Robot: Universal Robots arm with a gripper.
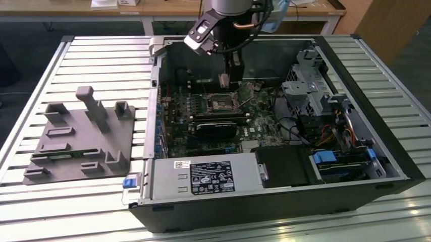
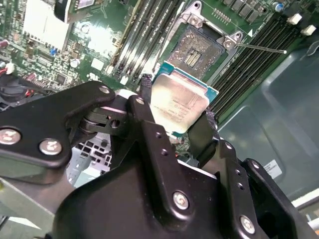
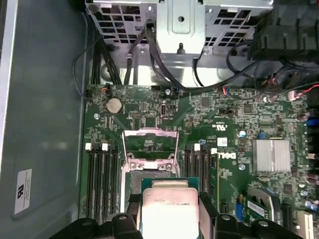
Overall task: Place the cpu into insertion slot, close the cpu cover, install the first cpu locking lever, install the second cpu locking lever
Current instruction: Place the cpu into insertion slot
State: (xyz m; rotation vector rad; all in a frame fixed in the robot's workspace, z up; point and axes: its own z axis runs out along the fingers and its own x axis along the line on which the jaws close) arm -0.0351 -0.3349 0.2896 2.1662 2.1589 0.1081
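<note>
Jaws of the gripper (image 2: 177, 105) are clamped on two opposite edges of the cpu (image 3: 169, 209), metal face showing. The chip hangs over the insertion slot (image 2: 202, 50), offset to one side of it and clear of contact. The cpu cover (image 3: 149, 143) stands raised on the slot's side away from the chip. Hazard noted: if lowered misaligned, a corner could ride the slot's rim and bend contacts, and the thin edge grip could slip.
</note>
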